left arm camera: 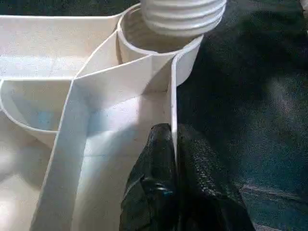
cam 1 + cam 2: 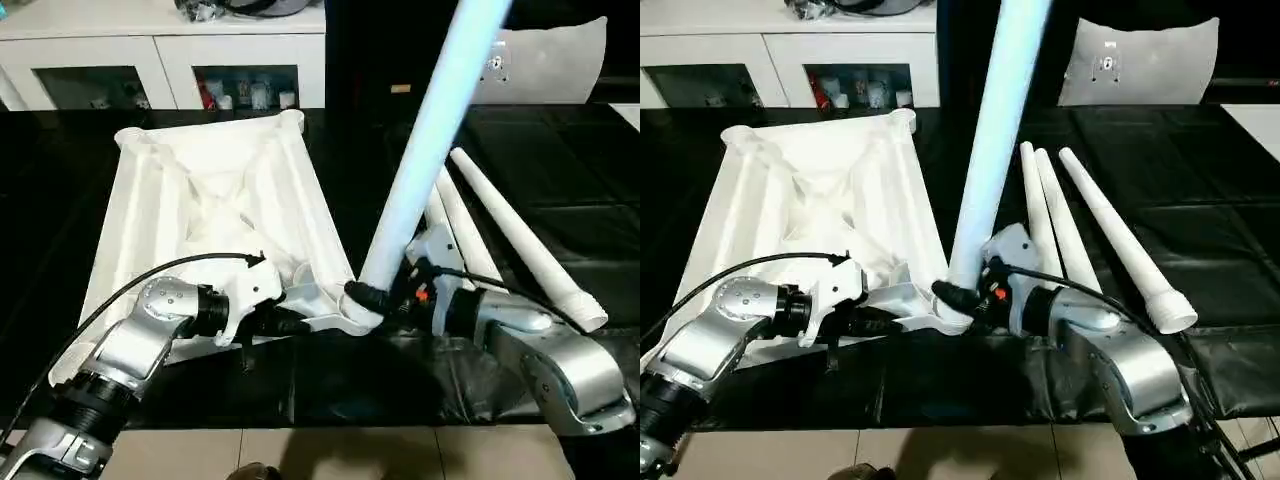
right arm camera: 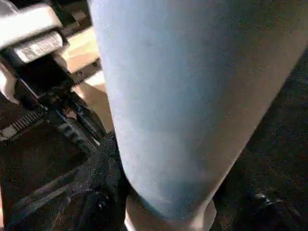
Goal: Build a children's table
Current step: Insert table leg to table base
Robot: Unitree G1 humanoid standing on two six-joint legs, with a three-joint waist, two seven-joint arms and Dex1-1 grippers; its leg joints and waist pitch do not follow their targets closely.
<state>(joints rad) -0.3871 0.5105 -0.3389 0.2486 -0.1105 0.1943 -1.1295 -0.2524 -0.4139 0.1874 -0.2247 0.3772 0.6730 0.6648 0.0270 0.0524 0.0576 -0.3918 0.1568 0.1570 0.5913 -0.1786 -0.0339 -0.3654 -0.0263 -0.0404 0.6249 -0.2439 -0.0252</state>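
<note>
From the head views, the white top [image 2: 215,200] lies ribbed side up on the black surface [image 2: 560,170], a leg [image 2: 425,140] rising steeply from just over its near right corner socket [image 2: 352,318]. The right tool [image 2: 375,298] grips that leg near its base; the left tool [image 2: 290,322] is pinched on the top's near edge beside the socket. Three more legs [image 2: 1110,225] lie to the right. The left wrist view shows black fingers [image 1: 154,192] clamped either side of a thin rib, the leg's ridged end just over the socket. The right wrist view shows the leg against a dark finger [image 3: 103,178].

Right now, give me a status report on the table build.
Left gripper shut on the tabletop rim wall. Right gripper holds a leg upright at the near corner socket. Three legs lie beside.
</note>
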